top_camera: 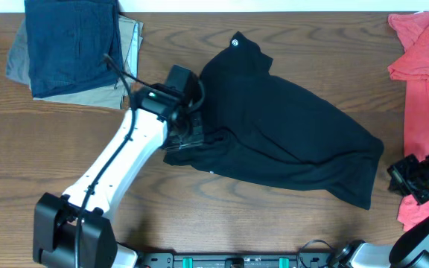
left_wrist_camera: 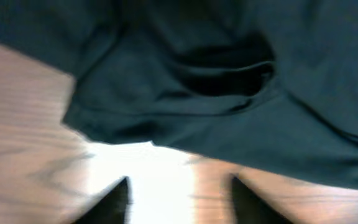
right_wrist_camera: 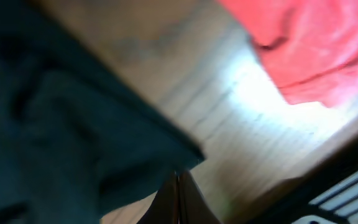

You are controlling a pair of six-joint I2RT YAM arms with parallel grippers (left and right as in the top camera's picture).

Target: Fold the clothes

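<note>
The clothes, a large black shirt [top_camera: 289, 138], lie crumpled across the middle of the wooden table, with a small white logo [top_camera: 235, 42] at the far corner. My left gripper [top_camera: 187, 134] stands at the shirt's left edge. In the left wrist view it [left_wrist_camera: 179, 180] is open, with bare wood between the fingers and the shirt's hem [left_wrist_camera: 229, 74] just ahead. My right gripper [top_camera: 412, 179] hovers off the shirt's right corner. In the right wrist view it [right_wrist_camera: 178, 175] is shut with nothing in it, and the black fabric [right_wrist_camera: 55, 124] lies beside its tips.
A folded navy-blue garment [top_camera: 73, 45] on a khaki one [top_camera: 131, 37] sits at the back left. A coral-red T-shirt [top_camera: 423, 67] lies along the right edge, close behind my right arm, and also fills the upper right of the right wrist view [right_wrist_camera: 297, 43].
</note>
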